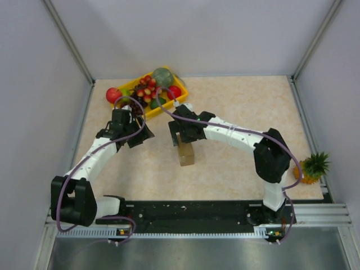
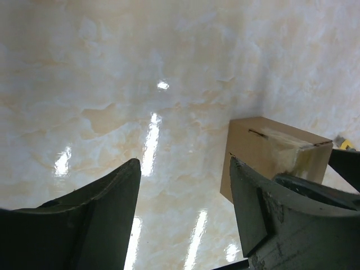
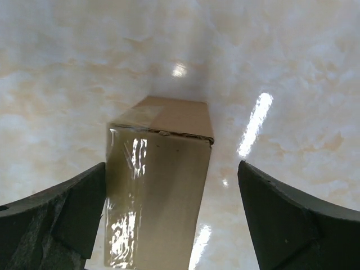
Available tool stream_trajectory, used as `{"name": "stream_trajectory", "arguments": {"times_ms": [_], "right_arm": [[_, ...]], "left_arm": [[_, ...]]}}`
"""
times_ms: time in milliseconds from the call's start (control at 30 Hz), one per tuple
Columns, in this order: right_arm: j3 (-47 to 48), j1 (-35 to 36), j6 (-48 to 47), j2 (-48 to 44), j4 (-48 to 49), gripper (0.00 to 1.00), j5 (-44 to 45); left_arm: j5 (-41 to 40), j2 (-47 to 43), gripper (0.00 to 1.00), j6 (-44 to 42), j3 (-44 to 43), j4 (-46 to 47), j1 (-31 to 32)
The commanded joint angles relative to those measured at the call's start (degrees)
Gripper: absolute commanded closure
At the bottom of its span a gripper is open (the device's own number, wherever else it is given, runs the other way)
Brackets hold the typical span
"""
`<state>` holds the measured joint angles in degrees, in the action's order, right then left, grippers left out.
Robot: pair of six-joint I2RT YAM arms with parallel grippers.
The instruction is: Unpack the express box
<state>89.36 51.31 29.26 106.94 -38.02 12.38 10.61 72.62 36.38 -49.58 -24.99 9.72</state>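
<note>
Cardboard of plain brown makes the express box (image 1: 187,154), which stands near the middle of the table (image 1: 242,112) and has shiny clear tape on the side facing the right wrist camera. The right gripper (image 1: 179,139) hangs just at 11 o'clock of it, fingers wide apart with the box between them and not clamped, while the left gripper (image 1: 139,135) is at 10 o'clock of the box, apart from it, fingers also spread over bare table. The yellow tray (image 1: 128,86) of fruit lies further at 11 o'clock, and a pineapple (image 1: 312,167) lies at 3 o'clock by the table edge.
</note>
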Motion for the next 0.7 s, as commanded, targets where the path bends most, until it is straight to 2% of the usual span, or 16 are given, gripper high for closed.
{"name": "stream_trajectory", "arguments": {"times_ms": [0,200,267,333,367,500,567,667], "right_arm": [[3.8,0.81,1.86,2.22,-6.72,0.07,7.13],[3.8,0.64,2.47,4.33,-7.16,0.1,3.27],[3.63,0.37,2.65,4.07,-7.24,0.15,1.17],[3.01,-0.77,2.47,3.46,-6.37,0.24,-1.47],[2.58,-1.21,2.3,3.02,-5.67,0.31,-4.88],[-2.86,-4.11,1.86,0.38,1.0,0.46,-17.1],[-6.2,-5.69,2.38,-1.46,7.06,0.5,-25.01],[-10.42,-7.01,5.45,-3.57,16.63,0.5,-34.68]], "left_arm": [[-1.56,-1.43,0.31,-1.31,1.15,-0.85,-1.1],[1.16,-0.81,0.32,-2.1,2.38,-0.67,-2.95],[1.52,-0.9,0.32,-2.19,2.65,-0.67,-3.47],[2.13,-0.99,0.32,-2.37,2.91,-0.58,-3.56],[2.39,-1.16,0.32,-2.45,3.0,-0.58,-3.65],[3.54,-1.34,0.32,-2.81,3.62,-0.23,-3.91],[5.03,-1.6,0.32,-3.42,3.79,-0.14,-3.91],[4.68,-2.39,0.32,-3.51,4.05,-0.23,-3.91]]}}
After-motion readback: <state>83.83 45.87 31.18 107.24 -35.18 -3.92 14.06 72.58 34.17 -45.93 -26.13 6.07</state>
